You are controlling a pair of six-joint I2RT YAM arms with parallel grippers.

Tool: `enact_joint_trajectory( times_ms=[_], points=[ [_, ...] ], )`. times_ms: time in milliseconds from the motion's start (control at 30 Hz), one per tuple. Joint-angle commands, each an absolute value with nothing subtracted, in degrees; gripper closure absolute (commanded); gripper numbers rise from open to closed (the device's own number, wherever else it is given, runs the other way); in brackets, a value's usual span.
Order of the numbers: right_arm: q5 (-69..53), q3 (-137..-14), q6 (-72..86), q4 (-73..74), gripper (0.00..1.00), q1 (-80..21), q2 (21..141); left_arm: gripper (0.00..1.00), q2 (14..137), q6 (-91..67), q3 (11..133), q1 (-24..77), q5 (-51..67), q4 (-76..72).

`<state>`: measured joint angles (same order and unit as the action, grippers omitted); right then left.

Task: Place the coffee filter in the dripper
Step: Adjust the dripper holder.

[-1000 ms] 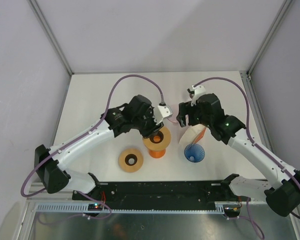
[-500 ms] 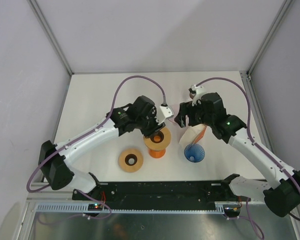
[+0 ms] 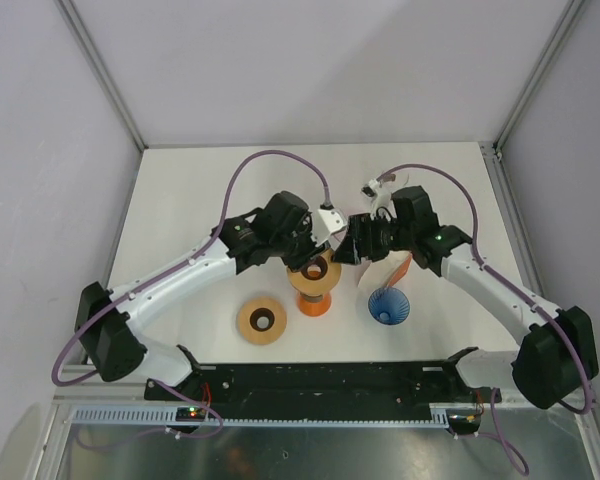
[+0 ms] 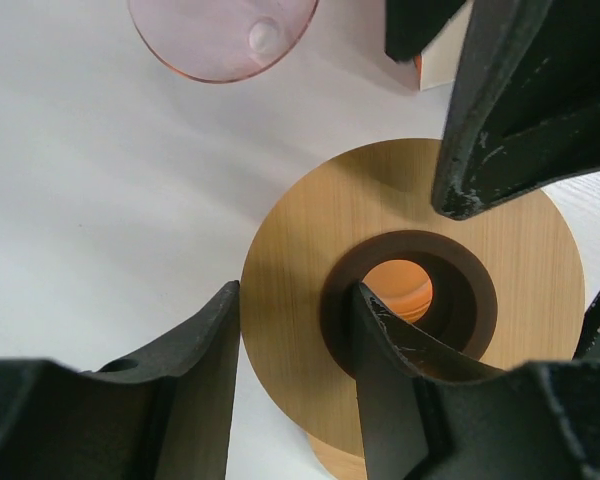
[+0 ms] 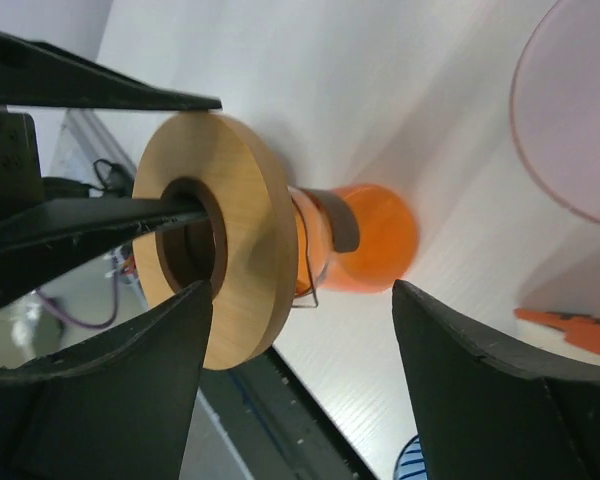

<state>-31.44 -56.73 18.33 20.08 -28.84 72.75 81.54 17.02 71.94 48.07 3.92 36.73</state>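
Observation:
The white paper coffee filter (image 3: 382,268) leans in an orange holder (image 3: 406,264) just behind the blue ribbed dripper cone (image 3: 388,305). A sliver of the dripper shows in the right wrist view (image 5: 412,462). My right gripper (image 3: 348,250) is open and empty, left of the filter, its fingers spread beside the orange stand (image 5: 365,235) and its wooden ring (image 5: 245,235). My left gripper (image 3: 310,258) sits on that ring (image 4: 300,290), one finger outside the rim and one in the hole, closed on the ring's wall.
A second wooden ring (image 3: 262,320) lies on the table left of the stand. A clear pink dish (image 4: 220,35) lies behind the stand, also in the right wrist view (image 5: 580,110). The arms' base rail (image 3: 310,380) runs along the near edge.
My right gripper has moved left, away from the filter and up to the orange stand. The left gripper has stayed on the stand's ring.

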Motion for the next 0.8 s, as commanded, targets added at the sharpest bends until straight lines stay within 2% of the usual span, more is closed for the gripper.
enact_joint_trajectory(
  times_ms=[0, 167, 500, 567, 767],
  points=[
    [-42.15, -55.11, 24.07, 13.23, 0.24, -27.87, 72.36, 1.0, 77.51, 16.94, 72.98, 47.46, 3.16, 33.03],
    [-50.09, -52.6, 30.3, 6.33, 0.28, -26.58, 72.86, 1.0, 76.5, 16.17, 73.85, 46.44, 3.99, 32.64],
    [-54.87, -49.36, 38.63, -7.23, 0.69, -27.06, 73.48, 1.0, 75.44, 14.68, 74.55, 44.94, 5.17, 31.57],
    [-54.43, -49.39, 39.08, -7.98, 0.71, -26.85, 73.57, 1.0, 75.33, 14.11, 74.65, 44.48, 6.37, 31.49],
    [-53.68, -49.39, 40.09, -9.82, 0.67, -27.8, 76.77, 1.0, 75.24, 13.44, 75.32, 44.21, 8.98, 31.41]
  ],
)
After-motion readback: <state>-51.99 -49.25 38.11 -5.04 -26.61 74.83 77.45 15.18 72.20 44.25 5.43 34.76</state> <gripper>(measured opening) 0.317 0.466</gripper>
